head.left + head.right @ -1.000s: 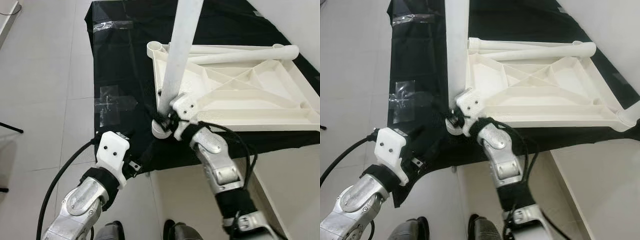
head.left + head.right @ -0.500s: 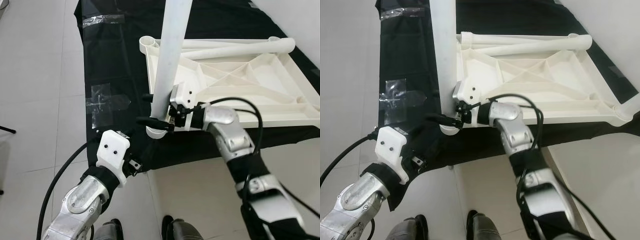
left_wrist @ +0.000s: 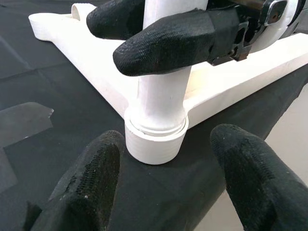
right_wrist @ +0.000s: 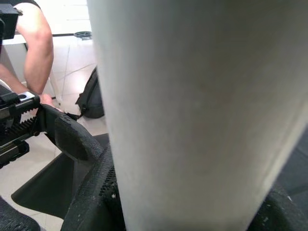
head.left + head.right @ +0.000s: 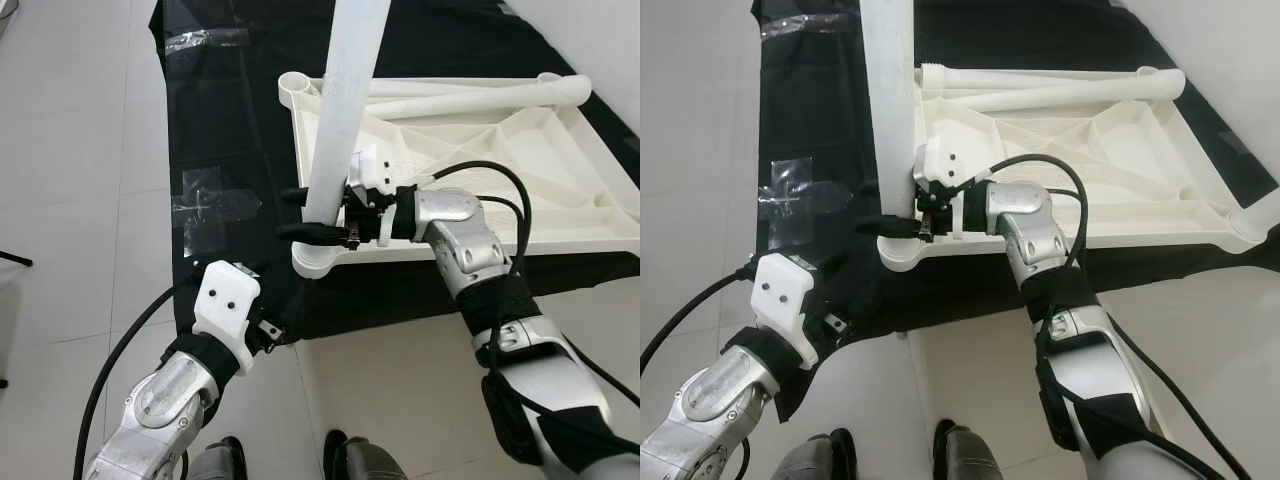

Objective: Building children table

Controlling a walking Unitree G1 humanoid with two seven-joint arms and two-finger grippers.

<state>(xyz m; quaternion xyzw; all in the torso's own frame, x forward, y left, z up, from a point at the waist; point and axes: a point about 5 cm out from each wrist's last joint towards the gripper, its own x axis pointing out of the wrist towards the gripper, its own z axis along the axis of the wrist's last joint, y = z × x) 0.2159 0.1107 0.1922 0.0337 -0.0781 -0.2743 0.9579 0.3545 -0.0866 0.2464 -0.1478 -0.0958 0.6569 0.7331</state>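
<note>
The white table top (image 5: 500, 243) lies upside down on a black cloth (image 5: 230, 120). One white leg (image 5: 345, 90) stands upright in its near left corner socket (image 5: 318, 262). My right gripper (image 5: 284, 213) is shut on this leg just above the socket, one black finger on each side. In the right wrist view the leg (image 4: 192, 96) is pressed close between the fingers (image 4: 91, 192). My left gripper (image 3: 168, 144) is open and low at the cloth's near edge, pointing at the socket (image 3: 156, 139) without touching it.
Two loose white legs (image 5: 470, 95) lie along the far rim of the table top. Another white tube (image 5: 1260, 222) shows at its right corner. Clear tape patches (image 5: 215, 205) mark the cloth. Pale tile floor (image 5: 70, 150) surrounds it. A person's leg (image 4: 33, 43) is in the background.
My right gripper has turned, and its fingers now clasp the leg at about the same height. The left arm has stayed put. The camera shifted slightly.
</note>
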